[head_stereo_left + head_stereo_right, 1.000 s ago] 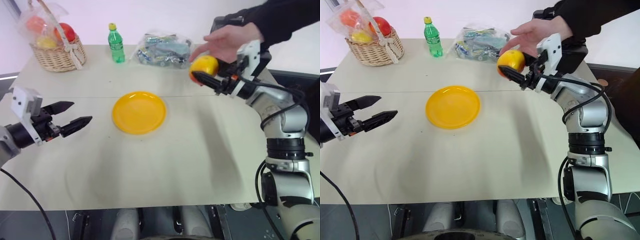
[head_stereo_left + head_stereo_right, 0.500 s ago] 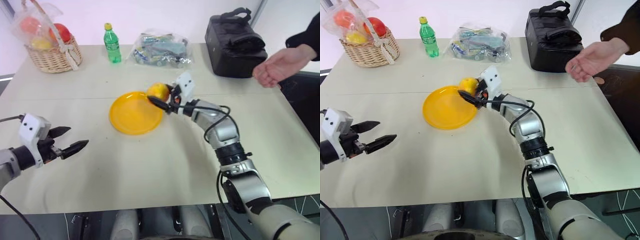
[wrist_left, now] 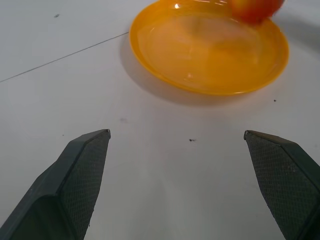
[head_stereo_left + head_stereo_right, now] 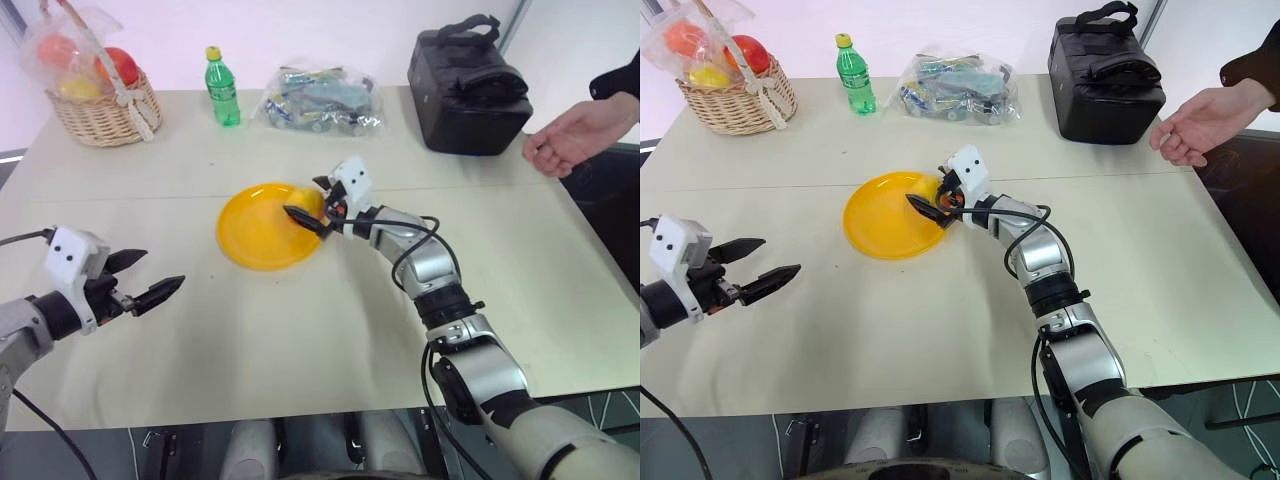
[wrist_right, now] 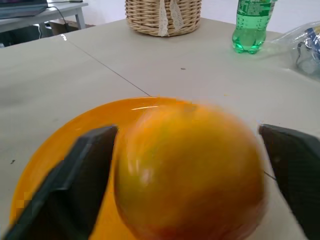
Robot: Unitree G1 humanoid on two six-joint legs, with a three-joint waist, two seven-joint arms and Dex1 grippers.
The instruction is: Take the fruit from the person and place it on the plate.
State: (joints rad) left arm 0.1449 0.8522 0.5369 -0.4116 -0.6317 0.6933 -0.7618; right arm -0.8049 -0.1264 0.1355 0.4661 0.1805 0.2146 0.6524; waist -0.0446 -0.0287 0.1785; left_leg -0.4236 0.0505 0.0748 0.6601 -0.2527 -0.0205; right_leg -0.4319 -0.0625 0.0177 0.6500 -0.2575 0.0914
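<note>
The fruit (image 5: 187, 172) sits at the edge of the plate (image 4: 262, 230), between the spread fingers of the right tool (image 4: 311, 202), which stand clear of it. The left tool (image 4: 145, 278) hovers open above the surface (image 4: 300, 330). The person (image 4: 578, 135) holds a hand out, well apart.

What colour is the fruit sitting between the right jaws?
The fruit is yellow-orange with a reddish blush low down; the right wrist view shows it best.
</note>
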